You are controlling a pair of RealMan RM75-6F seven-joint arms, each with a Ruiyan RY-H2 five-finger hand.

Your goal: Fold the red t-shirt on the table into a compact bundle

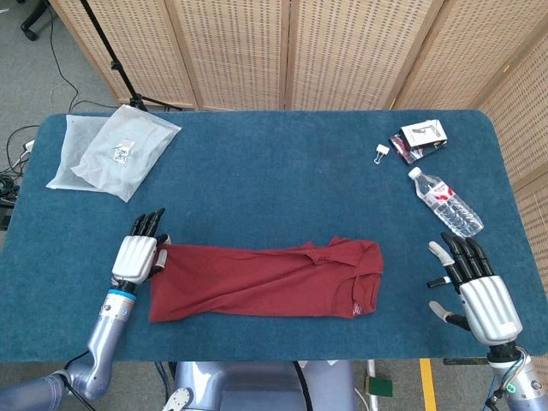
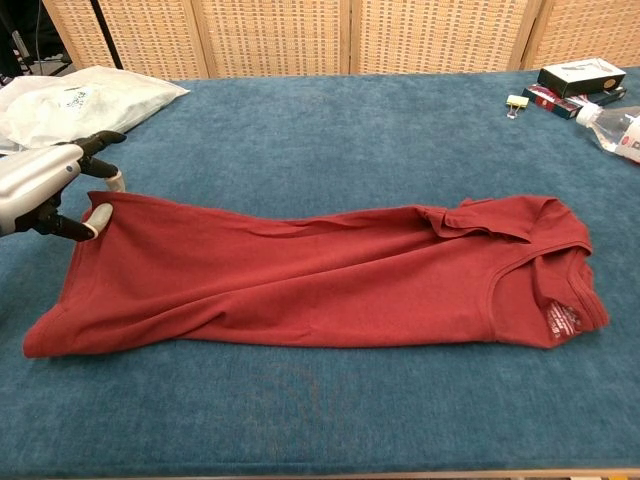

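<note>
The red t-shirt (image 1: pixel 265 281) (image 2: pixel 320 280) lies flat as a long band near the table's front edge, collar and label at its right end. My left hand (image 1: pixel 137 253) (image 2: pixel 45 185) is at the shirt's far left corner and pinches the hem between thumb and fingers. That corner is lifted a little off the table. My right hand (image 1: pixel 479 295) rests right of the shirt and well apart from it, fingers spread and holding nothing. It shows in the head view only.
Clear plastic bags (image 1: pixel 111 152) (image 2: pixel 75 105) lie at the back left of the blue table (image 1: pixel 274 188). At the back right are a water bottle (image 1: pixel 445 201) (image 2: pixel 615 125), small boxes (image 1: pixel 419 139) (image 2: pixel 580 78) and a binder clip (image 1: pixel 381 152) (image 2: pixel 516 103).
</note>
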